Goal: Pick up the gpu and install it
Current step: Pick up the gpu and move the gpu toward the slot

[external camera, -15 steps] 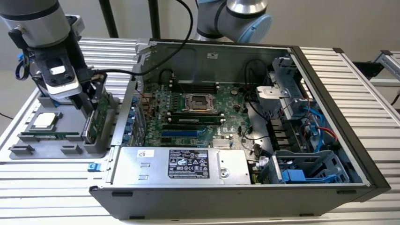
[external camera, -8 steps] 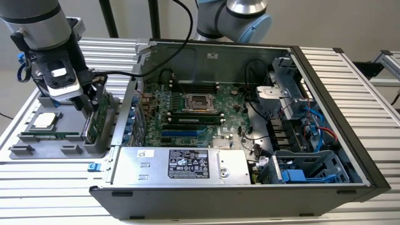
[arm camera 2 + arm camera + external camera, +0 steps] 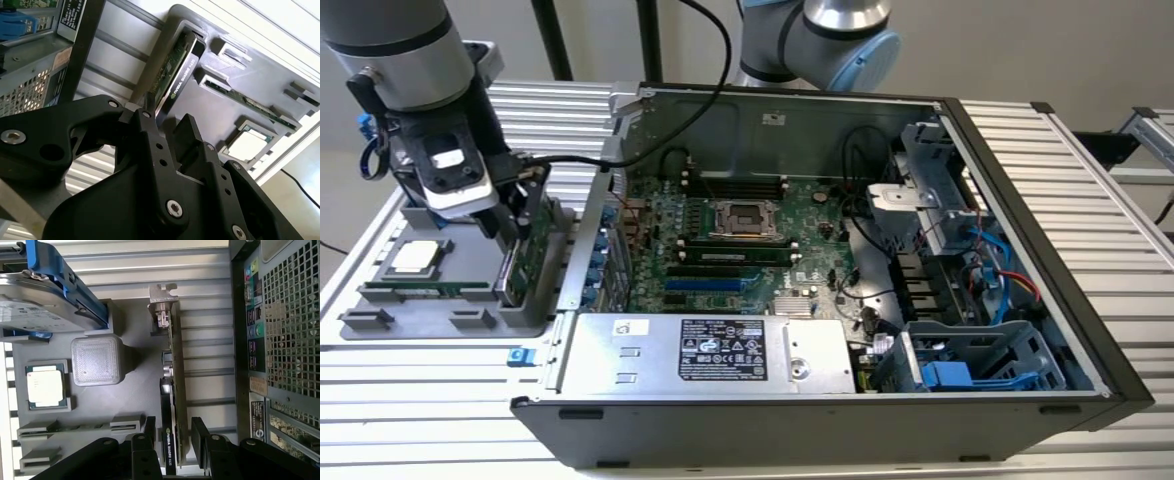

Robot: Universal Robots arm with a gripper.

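Far on the exterior view's left, a ribbed aluminium bench (image 3: 427,420) carries a grey tray (image 3: 454,312). In its pockets sit a square processor chip (image 3: 414,258) and a thin memory stick (image 3: 434,291) standing on its long edge. A hard drive (image 3: 45,305) in a blue frame sits beyond the chip in the first wrist view. Just right of these, the arm hangs over the tray with its pincer (image 3: 175,432) lowered around the gpu (image 3: 172,390). The gpu stands on its long edge in a tray slot. Its long axis runs along the slot, roughly parallel to the nearby rear wall of the computer case (image 3: 854,425). The black shroud face turns toward the chip side of the tray and the green board face toward the case. The silver bracket is at one end, and the pincer straddles the card near its middle. The pincer is released: one finger (image 3: 150,427) stands off the shroud face and the other off the board face, with a thin gap on each side in the first wrist view. The card rests wholly in its slot. Further right, the case lies open on its side with the motherboard (image 3: 734,250) exposed. A silver power supply (image 3: 707,350) sits along the near edge. A drive cage with blue parts (image 3: 961,372) sits at the exterior view's right.
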